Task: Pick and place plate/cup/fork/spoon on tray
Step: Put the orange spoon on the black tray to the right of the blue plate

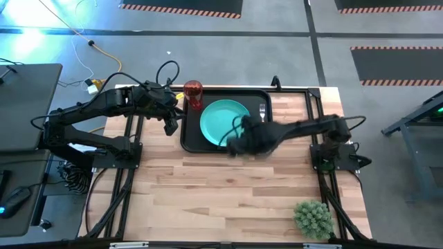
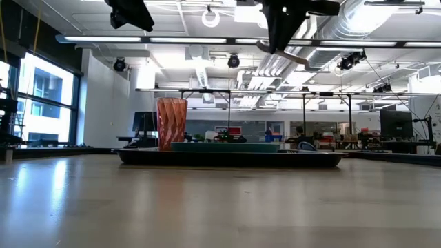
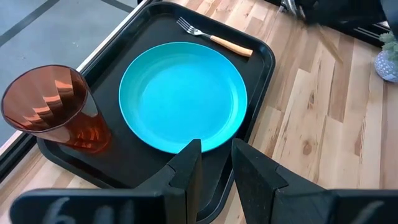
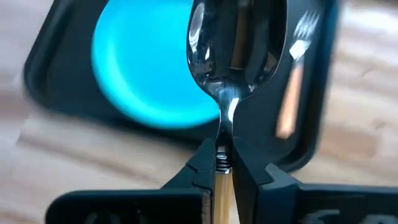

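The right gripper [image 4: 224, 163] pinches the spoon [image 4: 231, 59] between closed fingers at the handle's neck, bowl projecting ahead above the tray [image 4: 311, 146]. Light, stiff, slick metal: it may pivot. The left gripper [image 3: 216, 163] hovers slightly parted, empty.

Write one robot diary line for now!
right gripper: holds spoon above tray | plate, cup, fork: on tray

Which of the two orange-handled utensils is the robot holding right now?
The spoon, pinched by its handle in the right gripper above the tray. The fork lies on the tray beside the plate.
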`<control>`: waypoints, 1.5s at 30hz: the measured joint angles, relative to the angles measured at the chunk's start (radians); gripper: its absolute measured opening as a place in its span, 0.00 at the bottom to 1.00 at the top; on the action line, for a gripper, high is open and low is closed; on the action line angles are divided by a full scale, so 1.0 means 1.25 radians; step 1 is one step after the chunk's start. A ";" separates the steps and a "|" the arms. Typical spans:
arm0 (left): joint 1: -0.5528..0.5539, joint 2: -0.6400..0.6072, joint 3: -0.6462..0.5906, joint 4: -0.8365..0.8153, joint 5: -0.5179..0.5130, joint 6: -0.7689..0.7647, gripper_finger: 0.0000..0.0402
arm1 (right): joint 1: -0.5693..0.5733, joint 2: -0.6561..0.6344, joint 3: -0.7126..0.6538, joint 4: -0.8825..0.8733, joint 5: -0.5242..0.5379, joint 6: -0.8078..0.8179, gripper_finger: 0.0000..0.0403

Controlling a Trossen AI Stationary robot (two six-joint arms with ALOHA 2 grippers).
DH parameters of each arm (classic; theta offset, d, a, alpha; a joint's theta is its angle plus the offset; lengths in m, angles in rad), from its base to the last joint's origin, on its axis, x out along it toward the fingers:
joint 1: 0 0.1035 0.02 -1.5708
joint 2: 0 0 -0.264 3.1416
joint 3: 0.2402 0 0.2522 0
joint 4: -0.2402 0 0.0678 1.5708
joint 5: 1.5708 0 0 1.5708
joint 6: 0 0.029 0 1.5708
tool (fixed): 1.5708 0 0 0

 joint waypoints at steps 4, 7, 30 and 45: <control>0.000 0.000 0.000 0.000 0.000 0.000 0.20 | -0.077 -0.051 0.000 -0.026 0.036 -0.066 0.03; 0.000 0.000 0.000 0.001 0.000 0.000 0.20 | -0.143 -0.083 0.000 -0.027 0.037 -0.133 0.03; 0.000 0.000 0.000 0.004 0.000 0.000 0.20 | -0.380 -0.130 -0.298 0.279 -0.187 -0.397 0.03; 0.000 0.000 0.000 0.015 -0.009 0.000 0.20 | -0.437 -0.124 -0.458 0.457 -0.260 -0.340 0.03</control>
